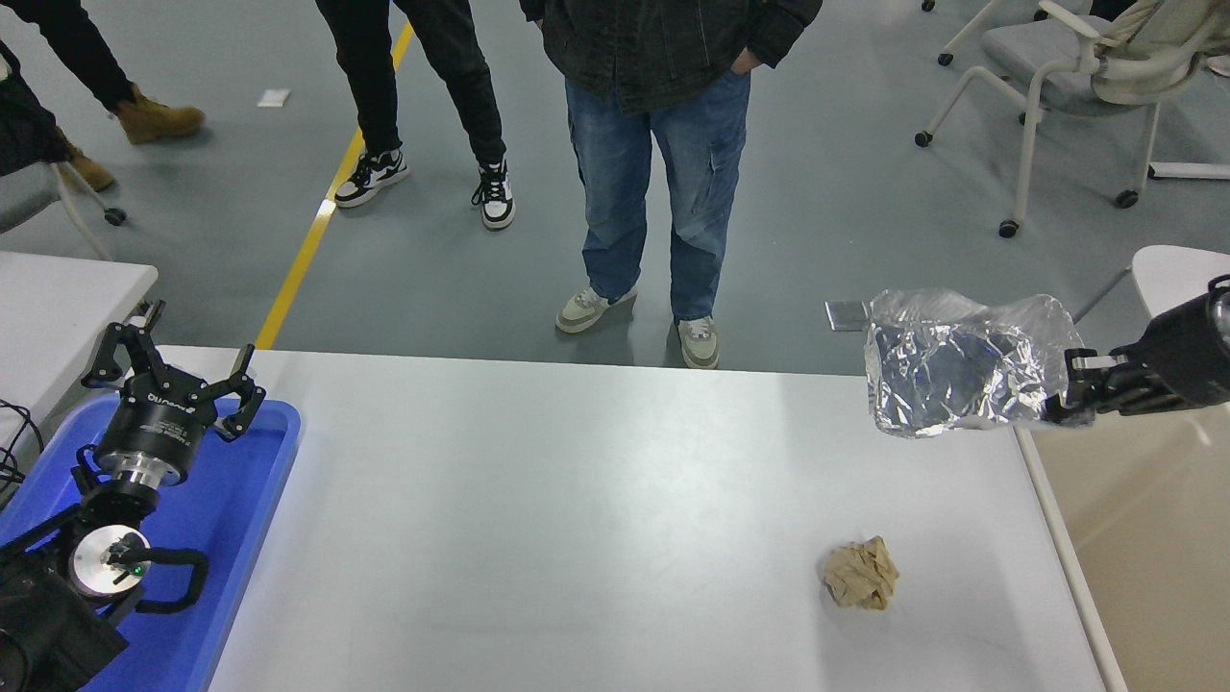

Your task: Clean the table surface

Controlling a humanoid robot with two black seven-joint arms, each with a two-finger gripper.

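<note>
The white table surface fills the lower middle of the head view. My right gripper is shut on a crumpled sheet of silver foil and holds it in the air over the table's far right corner. A crumpled brown paper ball lies on the table at the lower right, uncovered. My left gripper is open and parked over a blue tray at the table's left end.
Two people stand at the table's far side; another's boots show at the top left. A beige surface adjoins the table's right edge. A smaller white table is at the left, a round white tabletop and chairs at the right.
</note>
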